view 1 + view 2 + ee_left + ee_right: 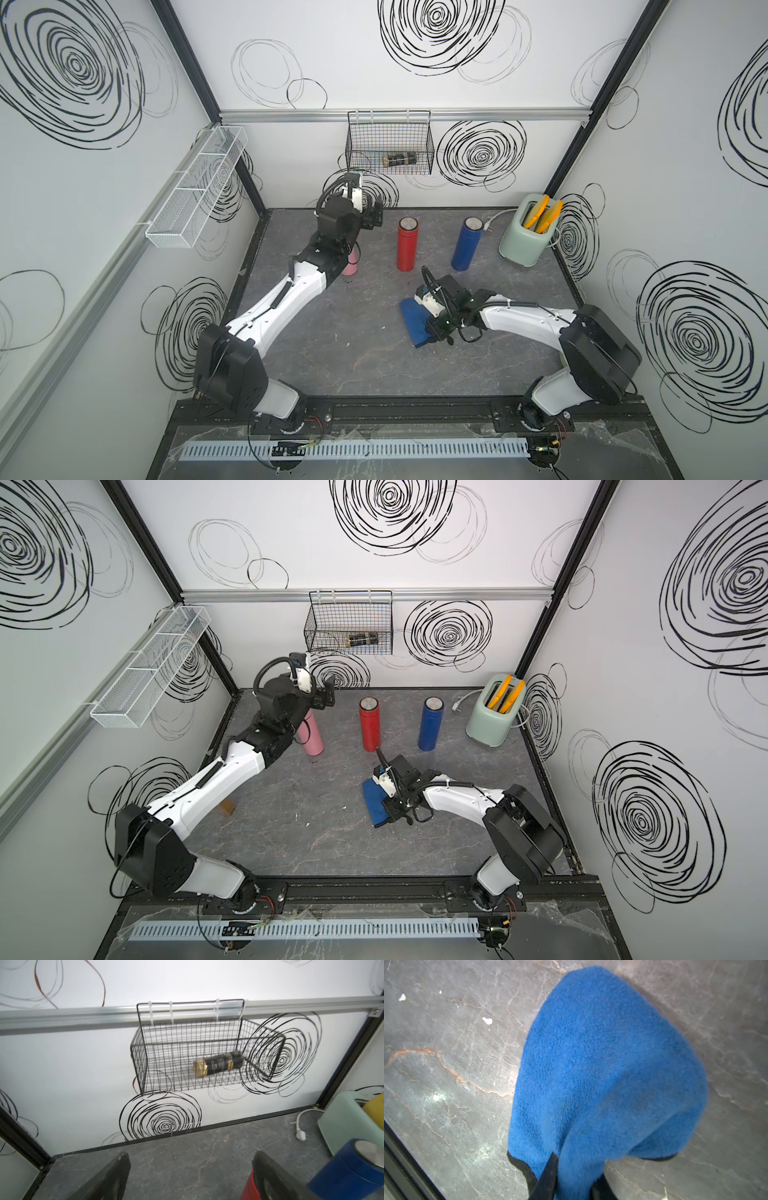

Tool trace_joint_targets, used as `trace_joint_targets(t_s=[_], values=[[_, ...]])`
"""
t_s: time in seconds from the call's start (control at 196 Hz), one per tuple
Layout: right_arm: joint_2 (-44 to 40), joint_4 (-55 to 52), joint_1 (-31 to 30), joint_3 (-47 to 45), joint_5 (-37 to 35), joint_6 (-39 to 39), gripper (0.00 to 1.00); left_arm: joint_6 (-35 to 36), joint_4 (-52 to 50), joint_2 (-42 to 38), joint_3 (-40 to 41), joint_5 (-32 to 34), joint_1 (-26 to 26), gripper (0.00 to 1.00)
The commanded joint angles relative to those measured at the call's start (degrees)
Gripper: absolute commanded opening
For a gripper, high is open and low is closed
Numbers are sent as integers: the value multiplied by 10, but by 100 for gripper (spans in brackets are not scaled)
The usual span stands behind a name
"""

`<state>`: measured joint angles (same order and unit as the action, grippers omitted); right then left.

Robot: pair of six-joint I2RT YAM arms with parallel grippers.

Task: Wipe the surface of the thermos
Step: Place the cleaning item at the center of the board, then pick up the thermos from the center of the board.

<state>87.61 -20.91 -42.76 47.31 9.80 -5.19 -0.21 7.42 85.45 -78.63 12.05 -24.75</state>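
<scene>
Right claw (575, 1185) pinching blue cloth (602, 1064): fleecy, black-hemmed, drooping over marbled counter (446, 1084). Left claw (191, 1178) wide, empty, by red thermos (406, 245). Pink thermos (312, 739) and blue thermos (467, 245) flank it: upright, smooth cylinders. Target unclear. Grip thick fold; brace the tall, slick bottle before rubbing.
</scene>
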Motion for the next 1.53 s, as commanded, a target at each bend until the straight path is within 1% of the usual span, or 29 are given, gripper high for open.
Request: trace_joint_targets(t_s=[0.0, 0.117, 0.194, 0.362, 0.53, 0.77, 1.07, 1.463, 1.524], values=[[-26, -1, -3, -9, 3, -5, 24, 35, -129, 43, -93, -70, -10, 96], [-36, -4, -2, -14, -2, -7, 24, 53, -224, 101, -195, -103, -15, 96], [-44, -3, -2, -19, -3, -10, 24, 62, -274, 138, -248, -112, -20, 97], [-57, -1, -2, -26, 2, -17, 24, 83, -324, 187, -305, -128, -39, 97], [-70, 0, -3, -31, 8, -21, 24, 100, -385, 244, -374, -120, -58, 97], [-86, 2, -3, -39, 14, -28, 23, 112, -471, 322, -479, -132, -68, 100], [-86, 3, -3, -41, 17, -29, 23, 121, -531, 373, -548, -142, -67, 100], [-86, -2, -5, -42, 15, -40, 22, 128, -558, 411, -569, -174, -66, 98], [-82, -4, -7, -40, 15, -40, 24, 129, -559, 414, -568, -174, -66, 97]])
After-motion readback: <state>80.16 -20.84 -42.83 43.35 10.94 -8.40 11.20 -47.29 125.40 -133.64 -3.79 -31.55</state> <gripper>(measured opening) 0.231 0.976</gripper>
